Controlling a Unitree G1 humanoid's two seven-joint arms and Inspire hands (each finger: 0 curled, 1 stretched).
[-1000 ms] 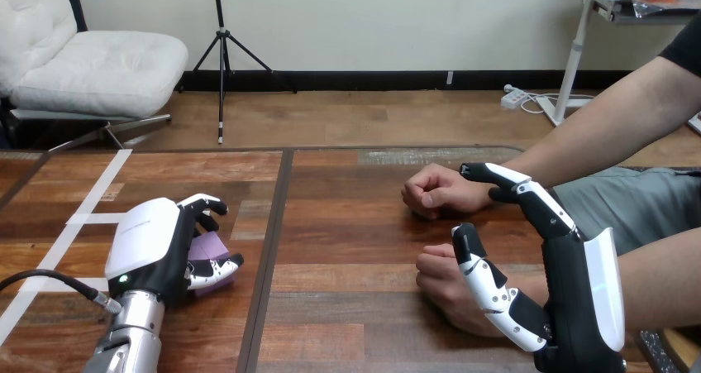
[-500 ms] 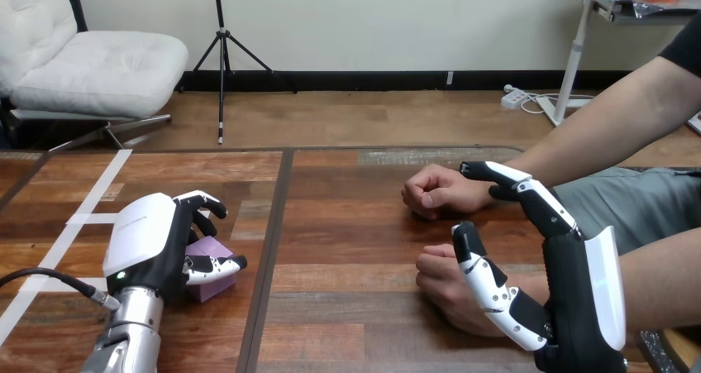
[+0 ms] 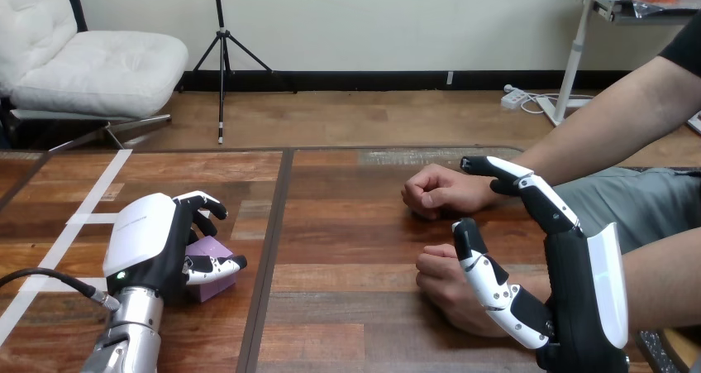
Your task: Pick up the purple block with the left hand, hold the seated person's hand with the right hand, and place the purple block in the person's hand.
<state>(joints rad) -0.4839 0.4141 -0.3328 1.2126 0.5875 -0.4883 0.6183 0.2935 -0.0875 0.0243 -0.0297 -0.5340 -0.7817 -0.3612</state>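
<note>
Purple block (image 3: 216,286) in L hand (image 3: 149,241); person's fists (image 3: 442,191) apart.

— What lies on the wood table (image 3: 347,249)?
— I see white tape (image 3: 91,199) at its left, 1 purple block (image 3: 213,247), and the person's far hand (image 3: 434,189) and near hand (image 3: 442,278) at its right.
</note>
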